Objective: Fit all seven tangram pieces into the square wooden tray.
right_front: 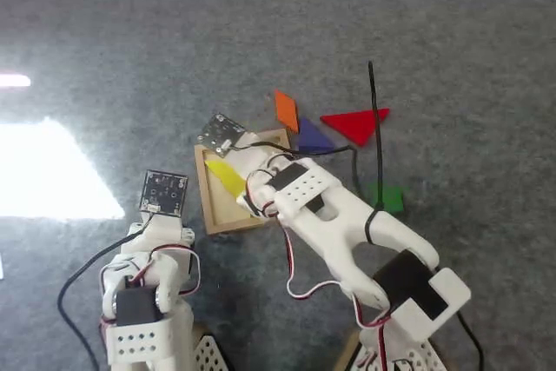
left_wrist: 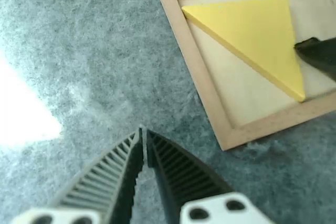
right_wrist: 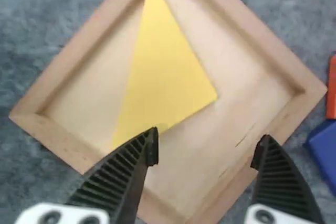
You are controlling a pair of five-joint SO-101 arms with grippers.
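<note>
Surface: grey mat (right_front: 104,58).
Tray (right_wrist: 84,43): holds yellow triangle (right_wrist: 163,77).
Right gripper (right_wrist: 207,140): spread wide above tray, empty.
Left gripper (left_wrist: 143,132): closed, empty, beside tray.

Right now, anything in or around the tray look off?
The yellow triangle sits askew in the square wooden tray: one tip is in a corner, but none of its edges lies along a wall. The right gripper hangs open over the tray. Nothing else stands out.
</note>
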